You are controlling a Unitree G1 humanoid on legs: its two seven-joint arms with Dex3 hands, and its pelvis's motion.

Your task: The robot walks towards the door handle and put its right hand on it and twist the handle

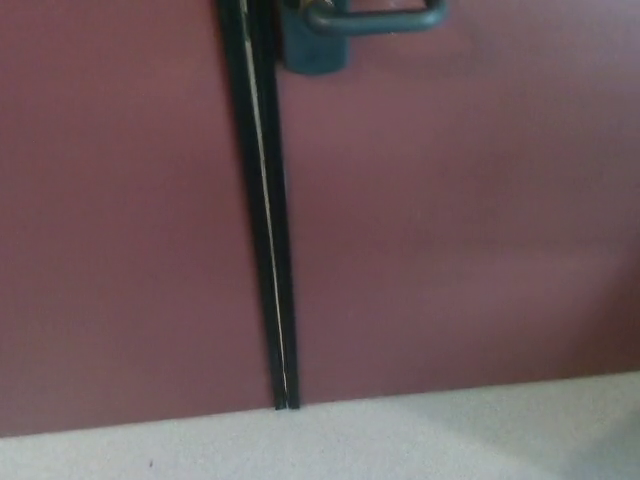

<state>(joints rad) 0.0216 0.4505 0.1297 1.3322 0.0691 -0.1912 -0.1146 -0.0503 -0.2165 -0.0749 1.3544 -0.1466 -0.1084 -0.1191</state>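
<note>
Neither hand showed in the head view, so nothing could be told of their fingers or of any hold. The door handle (375, 20) sat at the twelve o'clock edge of the picture, a dark grey lever lying level, its free end pointing toward three o'clock, fixed to a dark plate (313, 50) on the dark red door (460, 220). Just beside the plate, on its nine o'clock side, a black seam (268, 250) ran down the door toward six o'clock, ending at the pale floor (330, 445).
</note>
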